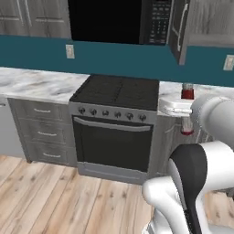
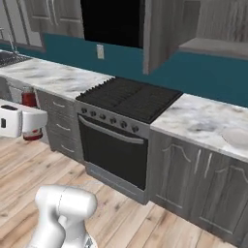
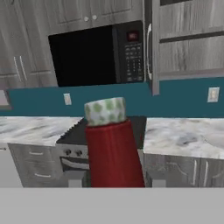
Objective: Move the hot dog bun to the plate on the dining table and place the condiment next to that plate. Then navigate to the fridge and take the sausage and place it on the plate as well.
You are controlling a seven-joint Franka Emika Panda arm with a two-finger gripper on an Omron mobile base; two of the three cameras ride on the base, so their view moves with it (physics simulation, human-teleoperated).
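The hand is closed on the red bottle, upright with cap up, facing the stove; the table probably lies elsewhere.

Before me: red condiment bottle, pale green-speckled cap up, close in the foreground, its base cut off below. Behind it I see the dark stove set between marble counters over grey cabinets, a black microwave above, teal backsplash with two outlets
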